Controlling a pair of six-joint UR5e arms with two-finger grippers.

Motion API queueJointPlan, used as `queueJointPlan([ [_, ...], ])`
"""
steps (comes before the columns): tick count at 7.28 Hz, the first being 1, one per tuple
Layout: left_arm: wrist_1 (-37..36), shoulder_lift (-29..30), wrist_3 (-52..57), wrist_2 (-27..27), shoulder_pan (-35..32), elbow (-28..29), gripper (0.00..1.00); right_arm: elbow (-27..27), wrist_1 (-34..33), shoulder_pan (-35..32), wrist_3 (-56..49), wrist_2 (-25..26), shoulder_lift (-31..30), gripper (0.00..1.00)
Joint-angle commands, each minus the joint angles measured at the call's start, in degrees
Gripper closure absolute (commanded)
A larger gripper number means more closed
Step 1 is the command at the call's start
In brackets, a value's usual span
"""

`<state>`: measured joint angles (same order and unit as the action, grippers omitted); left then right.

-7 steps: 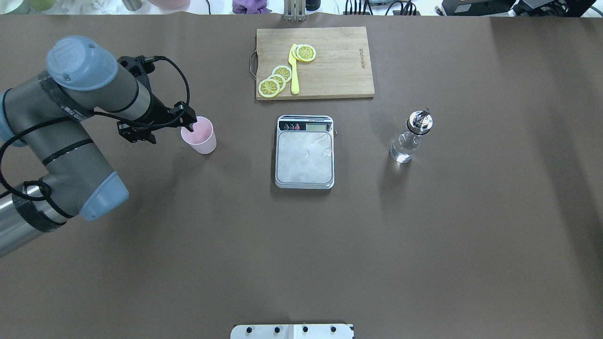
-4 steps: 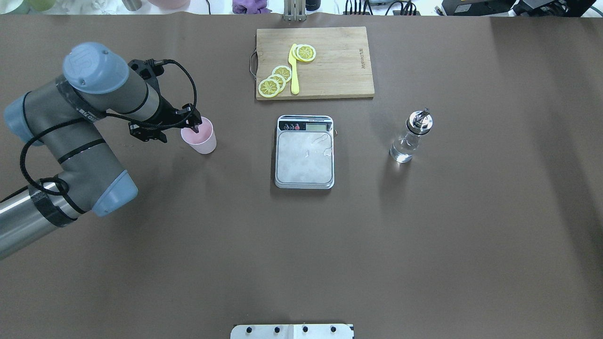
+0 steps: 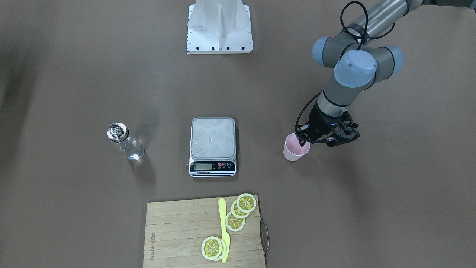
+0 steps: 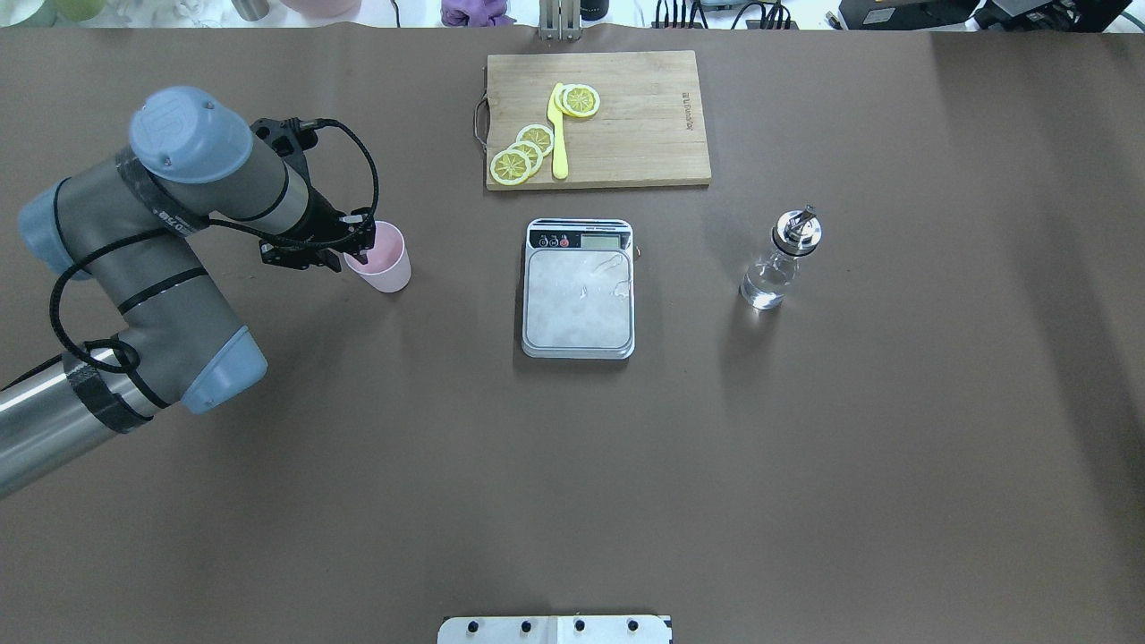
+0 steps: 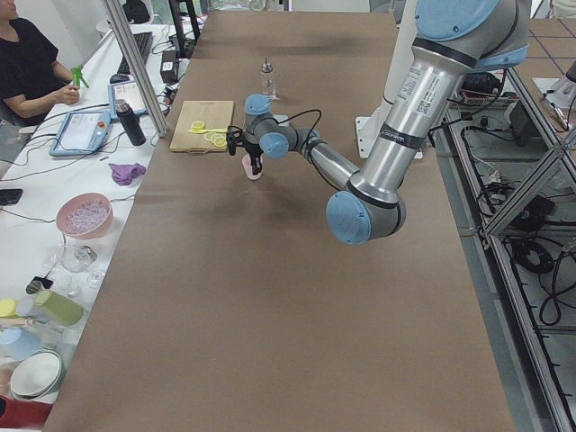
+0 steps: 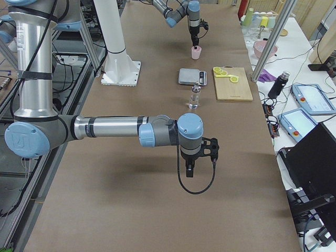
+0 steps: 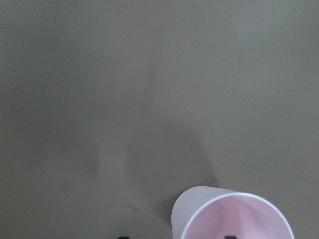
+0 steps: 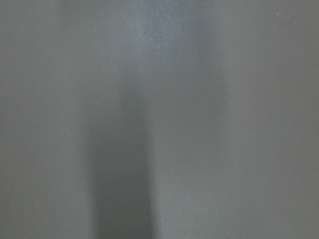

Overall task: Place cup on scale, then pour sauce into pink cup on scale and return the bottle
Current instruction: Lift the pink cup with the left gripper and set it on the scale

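The left pincer [image 4: 351, 261] straddles the wall of the cup [image 4: 390, 268], jaws apart, one finger inside and one outside, ready for a rim pinch. The cup stands on the tabletop [image 4: 805, 465], well apart from the scale [image 4: 579, 304]. Whether the right pincer [image 6: 192, 169] is wide or narrow I cannot tell; it hangs well clear of the bottle [image 4: 775, 268].

Table covering [image 4: 805, 447]: matt brown sheet, smooth and paper-like. Small pale pink tapered plastic cup [image 4: 388, 268]: matt, smooth-walled. Small rectangular kitchen scale [image 4: 579, 309]: silver metal plate, dully reflective and smeared; black plastic front strip. Small clear glass bottle [image 4: 767, 282]: glossy, with a shiny silver metal pour-spout cap [image 4: 796, 230]. Pale wooden cutting board [image 4: 635, 125]: matt, with visible grain. Yellow plastic knife [image 4: 560, 165]: smooth.
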<state>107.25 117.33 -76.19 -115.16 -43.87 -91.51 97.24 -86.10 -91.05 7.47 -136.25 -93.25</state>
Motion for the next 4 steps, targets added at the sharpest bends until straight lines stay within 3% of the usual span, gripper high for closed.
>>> queueJointPlan([
  [1, -0.1, 0.4, 0.0, -0.5, 0.2, 0.3, 1.00, -0.1, -0.1, 0.0, 0.0, -0.1, 0.0, 0.00],
  [2, -1.1, 0.5, 0.2, -2.7, -0.8, -1.1, 1.00, -0.1, -0.2, 0.0, 0.0, -0.6, 0.1, 0.00],
  [3, -2.6, 1.0, 0.2, -9.8, -5.3, -2.2, 1.00, -0.1, -0.2, 0.0, 0.0, -2.2, 0.6, 0.00],
  [4, -7.3, 3.6, 0.1, -11.4, -6.4, -3.1, 1.00, 0.1, -0.6, 0.0, 0.3, -4.8, 2.2, 0.00],
])
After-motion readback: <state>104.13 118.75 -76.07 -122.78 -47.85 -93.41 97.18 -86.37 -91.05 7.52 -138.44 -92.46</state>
